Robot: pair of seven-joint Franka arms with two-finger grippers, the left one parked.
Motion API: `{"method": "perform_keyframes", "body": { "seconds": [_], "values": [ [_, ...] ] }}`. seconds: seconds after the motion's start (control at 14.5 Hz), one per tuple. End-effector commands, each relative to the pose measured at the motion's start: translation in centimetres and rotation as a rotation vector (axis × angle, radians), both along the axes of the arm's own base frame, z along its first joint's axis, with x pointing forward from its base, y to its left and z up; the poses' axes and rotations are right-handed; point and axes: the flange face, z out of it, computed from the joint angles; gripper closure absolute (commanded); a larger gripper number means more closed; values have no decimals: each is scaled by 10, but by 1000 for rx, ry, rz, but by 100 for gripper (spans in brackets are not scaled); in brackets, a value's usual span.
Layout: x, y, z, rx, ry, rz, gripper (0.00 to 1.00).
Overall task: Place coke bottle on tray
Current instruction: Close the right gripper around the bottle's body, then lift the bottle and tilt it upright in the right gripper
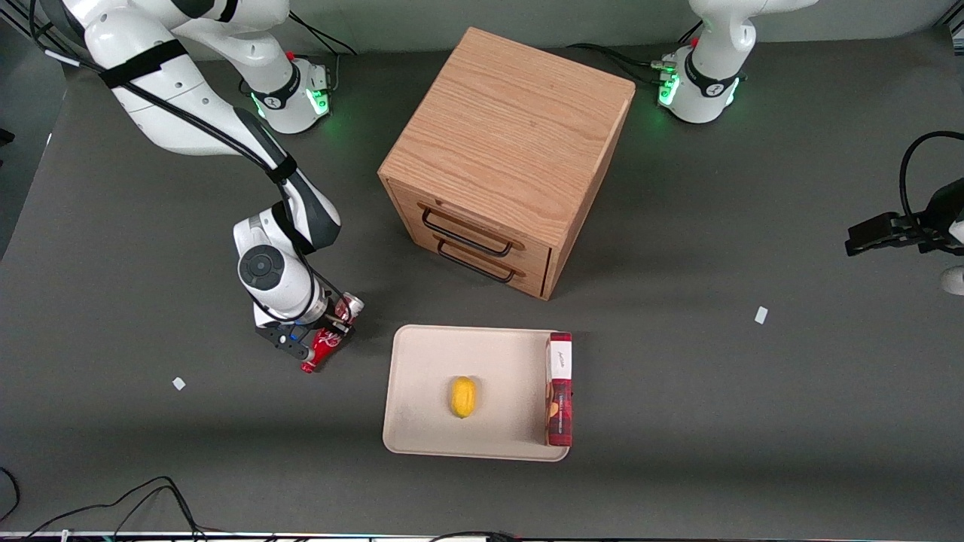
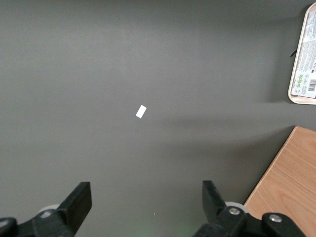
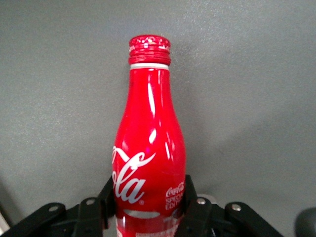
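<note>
Dark grey matting is covering the whole table (image 1: 753, 421), and on it a wooden two-drawer cabinet (image 1: 506, 150) is standing with its drawer fronts and black wire handles turned toward the front camera. Nearer to that camera than the cabinet, the cream-beige tray (image 1: 422, 376) is lying flat. A yellow lemon (image 1: 463, 397) is being carried near the middle of the tray, and a red rectangular box with a white label (image 1: 559, 388) is being held on edge along the tray's short rim toward the parked arm's end of the table; the same box and rim are being shown at the edge of the left wrist view (image 2: 305, 54).

The coke bottle (image 1: 329, 340) is being held off the tray, beside the tray's short rim toward the working arm's end of the table, and is seen lying tilted, its silver base farther from the front camera than its red cap. The gripper (image 1: 316, 339) is positioned at the bottle's lower body, with the fingers (image 3: 195, 210) being pressed against both sides of the red bottle (image 3: 148, 148), narrowed to its width. Whether the bottle is touching the mat cannot be told.

Two small white scraps (image 1: 761, 315) (image 1: 178, 384) are lying on the mat, well apart.
</note>
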Motion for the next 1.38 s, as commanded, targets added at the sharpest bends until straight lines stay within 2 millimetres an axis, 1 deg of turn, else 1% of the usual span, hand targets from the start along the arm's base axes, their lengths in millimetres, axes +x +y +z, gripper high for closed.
{"method": "perform_keyframes", "body": {
  "seconds": [0.0, 0.07, 0.14, 0.28, 0.34, 0.41, 0.48, 0.69, 0.83, 0.97, 1.1, 1.24, 1.31],
  "values": [
    [6, 1, 7, -12, -29, -11, 100],
    [9, -3, 15, -15, -38, -14, 100],
    [13, -4, 30, -15, -56, -10, 100],
    [18, -8, 70, -50, -49, -4, 100],
    [23, -8, 91, -72, -13, -1, 100],
    [28, -3, 109, -79, 29, -8, 100],
    [34, 1, 131, -60, 54, -19, 100],
    [39, -2, 200, 7, 76, -19, 100],
    [40, -2, 240, 25, 101, -18, 100],
    [46, -6, 281, 44, 94, -2, 100],
    [48, -8, 314, 44, 91, 20, 100],
    [57, -16, 344, 58, 78, 46, 100],
    [62, -21, 352, 64, 90, 47, 100]
  ]
}}
